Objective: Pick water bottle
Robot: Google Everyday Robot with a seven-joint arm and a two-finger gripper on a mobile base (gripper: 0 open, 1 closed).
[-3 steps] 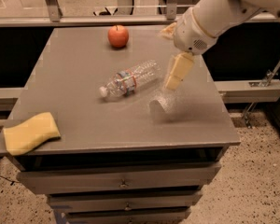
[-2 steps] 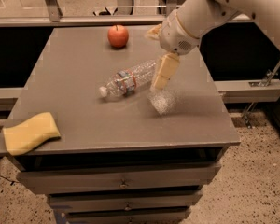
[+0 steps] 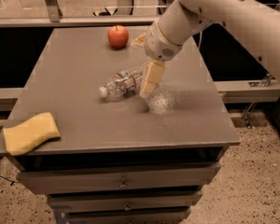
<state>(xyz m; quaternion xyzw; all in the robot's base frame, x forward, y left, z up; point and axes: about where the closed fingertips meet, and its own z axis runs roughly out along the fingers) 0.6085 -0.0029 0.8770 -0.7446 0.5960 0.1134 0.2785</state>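
The water bottle (image 3: 122,82) lies on its side on the grey table (image 3: 84,120), white cap pointing left, its red-and-blue label band near the middle. My gripper (image 3: 141,69) hangs over the bottle's right end, coming down from the upper right. It is open: one cream finger (image 3: 150,78) stands just in front of the bottle's base, touching or nearly touching it. The other finger (image 3: 139,40) is behind the bottle. Nothing is held.
A red apple (image 3: 118,36) sits at the back of the table, left of the gripper's far finger. A yellow sponge (image 3: 31,133) lies at the front left corner. Drawers are below the table's front edge, and a rail runs behind the table.
The gripper has moved left and down from the table's right side to the bottle's right end. The bottle, apple and sponge have not moved.
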